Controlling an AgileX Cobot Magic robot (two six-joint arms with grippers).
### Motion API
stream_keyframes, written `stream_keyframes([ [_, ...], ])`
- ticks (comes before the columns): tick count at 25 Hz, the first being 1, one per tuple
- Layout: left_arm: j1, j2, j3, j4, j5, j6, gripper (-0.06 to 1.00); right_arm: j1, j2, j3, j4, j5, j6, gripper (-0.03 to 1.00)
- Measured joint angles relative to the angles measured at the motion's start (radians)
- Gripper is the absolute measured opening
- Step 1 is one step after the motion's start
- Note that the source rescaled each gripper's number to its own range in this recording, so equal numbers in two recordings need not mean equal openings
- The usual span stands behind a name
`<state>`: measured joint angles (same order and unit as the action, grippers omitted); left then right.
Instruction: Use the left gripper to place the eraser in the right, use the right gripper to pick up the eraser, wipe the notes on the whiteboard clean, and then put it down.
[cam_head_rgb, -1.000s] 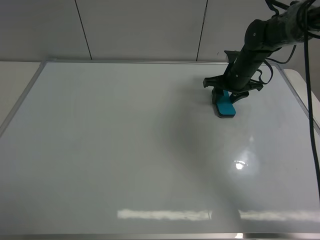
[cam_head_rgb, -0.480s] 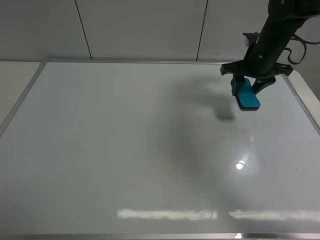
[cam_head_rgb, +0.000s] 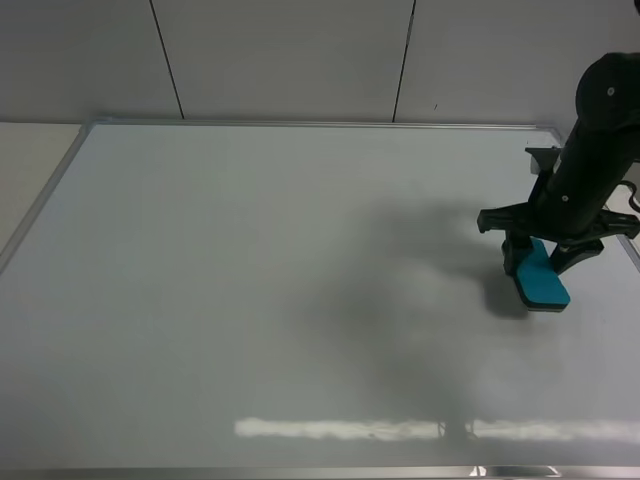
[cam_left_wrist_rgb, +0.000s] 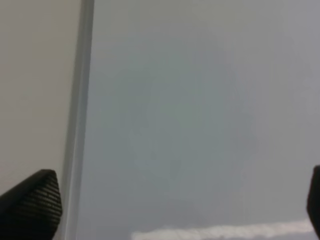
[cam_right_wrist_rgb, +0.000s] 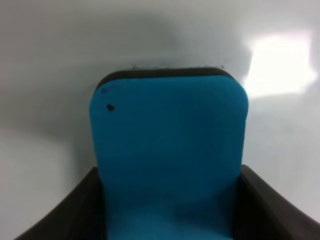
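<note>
Teal eraser (cam_head_rgb: 541, 281) sat clamped in the right gripper (cam_head_rgb: 540, 262), low over the whiteboard (cam_head_rgb: 250, 290) near its right edge; no red notes were visible. Left wrist view showed the left gripper (cam_left_wrist_rgb: 165, 205) spread wide, holding nothing. Right wrist view confirmed the grasp. Judged step: putting down. Next: lower, then release.

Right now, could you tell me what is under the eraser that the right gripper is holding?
Bare whiteboard lies under the eraser. The right gripper grips it. The patch beneath its felt is covered.
</note>
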<state>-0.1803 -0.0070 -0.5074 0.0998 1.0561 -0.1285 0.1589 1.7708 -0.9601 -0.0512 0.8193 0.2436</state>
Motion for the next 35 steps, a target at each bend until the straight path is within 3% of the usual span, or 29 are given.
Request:
stream_keyframes([
  [9,0.0,0.0,0.0,0.0,0.0,0.0,1.0,0.008,-0.002,0.023,-0.059,-0.121,0.032,0.04],
  [10,0.0,0.0,0.0,0.0,0.0,0.0,1.0,0.016,-0.002,0.023,-0.063,-0.126,0.026,0.16],
  [13,0.0,0.0,0.0,0.0,0.0,0.0,1.0,0.026,-0.002,0.023,-0.067,-0.164,0.014,0.76],
  [14,0.0,0.0,0.0,0.0,0.0,0.0,1.0,0.027,-0.002,0.023,-0.066,-0.177,0.014,0.86],
  [16,0.0,0.0,0.0,0.0,0.0,0.0,1.0,0.027,-0.002,0.023,-0.058,-0.202,0.015,0.95],
  [24,0.0,0.0,0.0,0.0,0.0,0.0,1.0,0.015,-0.044,0.023,-0.026,-0.218,0.026,1.0],
  [27,0.0,0.0,0.0,0.0,0.0,0.0,1.0,-0.066,-0.168,0.023,-0.014,-0.197,0.03,1.0],
  [35,0.0,0.0,0.0,0.0,0.0,0.0,1.0,-0.288,-0.582,0.023,0.005,-0.029,0.029,1.0],
])
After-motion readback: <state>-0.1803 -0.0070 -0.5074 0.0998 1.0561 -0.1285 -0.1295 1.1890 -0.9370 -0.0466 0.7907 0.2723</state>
